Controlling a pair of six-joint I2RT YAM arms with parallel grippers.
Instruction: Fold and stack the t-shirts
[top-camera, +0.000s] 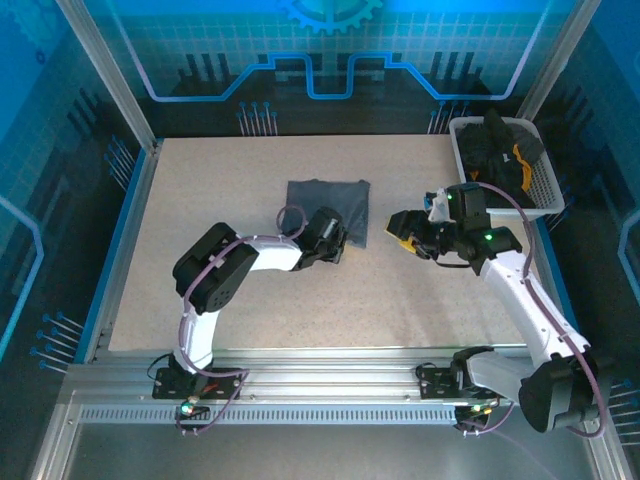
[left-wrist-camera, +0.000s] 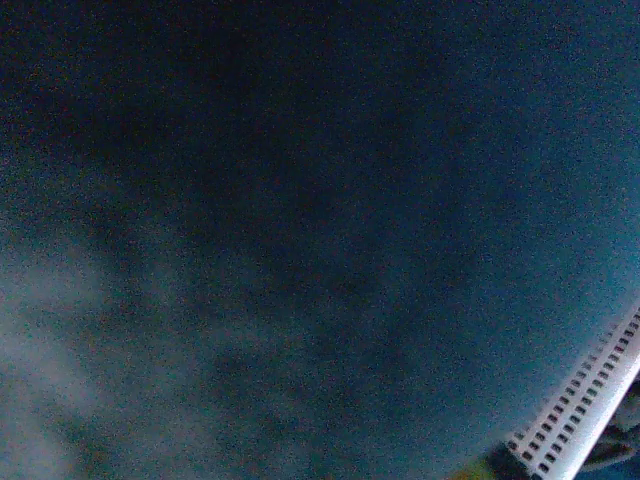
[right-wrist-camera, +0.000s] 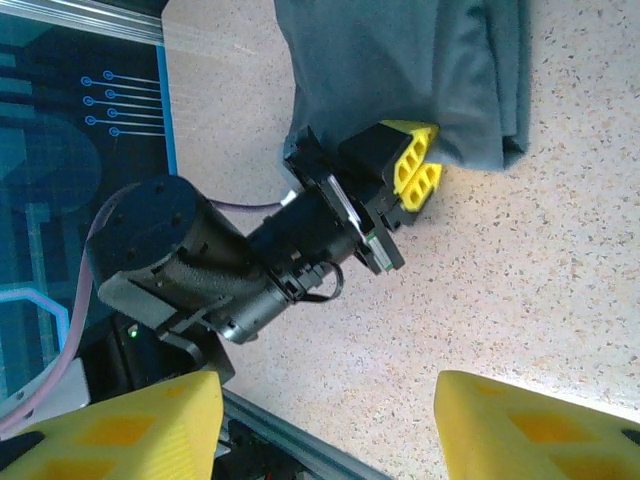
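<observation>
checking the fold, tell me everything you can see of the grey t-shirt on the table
The slate-grey soft cloth t-shirt lies folded into a rough rectangle, layers doubled at its edge, flat on the speckled beige table near the middle. The left arm's yellow fingers are shut on its near edge.

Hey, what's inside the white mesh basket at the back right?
Crumpled black t-shirts, one showing an orange-yellow patch. The pile covers most of the basket floor, so how many lie underneath cannot be told.
</observation>
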